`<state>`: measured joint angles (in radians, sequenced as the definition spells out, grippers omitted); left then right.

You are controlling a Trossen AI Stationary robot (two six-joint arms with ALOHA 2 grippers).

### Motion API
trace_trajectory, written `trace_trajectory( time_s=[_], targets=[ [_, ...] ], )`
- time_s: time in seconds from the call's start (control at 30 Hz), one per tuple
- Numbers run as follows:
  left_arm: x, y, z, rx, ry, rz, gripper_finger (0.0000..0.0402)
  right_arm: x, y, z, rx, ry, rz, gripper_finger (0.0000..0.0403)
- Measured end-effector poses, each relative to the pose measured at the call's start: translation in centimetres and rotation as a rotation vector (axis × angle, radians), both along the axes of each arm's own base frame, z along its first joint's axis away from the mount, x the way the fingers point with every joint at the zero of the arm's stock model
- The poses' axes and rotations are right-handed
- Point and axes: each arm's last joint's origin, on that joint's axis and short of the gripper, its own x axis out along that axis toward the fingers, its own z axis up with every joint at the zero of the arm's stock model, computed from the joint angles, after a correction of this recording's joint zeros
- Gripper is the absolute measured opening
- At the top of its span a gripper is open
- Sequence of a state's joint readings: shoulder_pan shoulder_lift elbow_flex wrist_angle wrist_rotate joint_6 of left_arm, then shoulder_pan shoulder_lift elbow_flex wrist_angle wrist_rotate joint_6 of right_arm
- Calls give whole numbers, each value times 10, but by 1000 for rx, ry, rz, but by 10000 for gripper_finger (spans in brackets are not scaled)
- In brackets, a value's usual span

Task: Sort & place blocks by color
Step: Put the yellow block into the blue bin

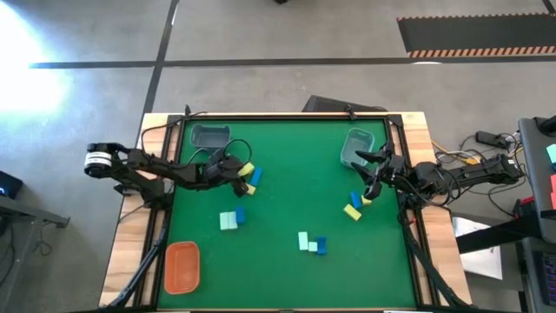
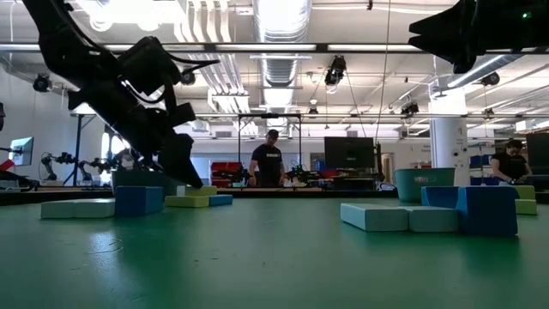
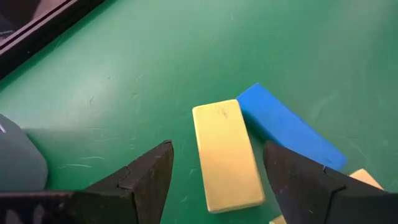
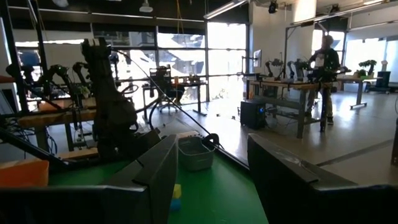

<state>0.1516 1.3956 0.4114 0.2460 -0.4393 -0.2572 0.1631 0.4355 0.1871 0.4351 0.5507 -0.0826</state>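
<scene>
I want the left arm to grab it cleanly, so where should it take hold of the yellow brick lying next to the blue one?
Grip the yellow brick across its two long sides, coming straight down. It lies flat between the open left gripper, but the blue brick touches one long side at the far end, so take it nearer the free end.

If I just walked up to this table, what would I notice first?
Probably the bright green table dotted with little yellow, blue and mint blocks. Next, the left gripper, open and low over a yellow block lying beside a blue block near the far-left grey tray. The orange tray glows at the near-left corner.
</scene>
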Motion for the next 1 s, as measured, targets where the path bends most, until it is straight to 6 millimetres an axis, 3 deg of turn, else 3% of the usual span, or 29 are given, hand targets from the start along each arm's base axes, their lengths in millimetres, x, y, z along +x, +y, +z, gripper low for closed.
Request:
trace_trajectory(
  time_s=[0.5, 0.77, 1.0],
  targets=[
    [1, 0, -7, -15, -7, 15, 228, 0, 0, 0, -1, 5, 0, 180],
    [13, 2, -20, -26, 23, 10, 185, 0, 0, -1, 1, 11, 0, 180],
    [13, 2, -20, -29, 26, 10, 122, 0, 0, -1, 1, 11, 0, 180]
  ],
)
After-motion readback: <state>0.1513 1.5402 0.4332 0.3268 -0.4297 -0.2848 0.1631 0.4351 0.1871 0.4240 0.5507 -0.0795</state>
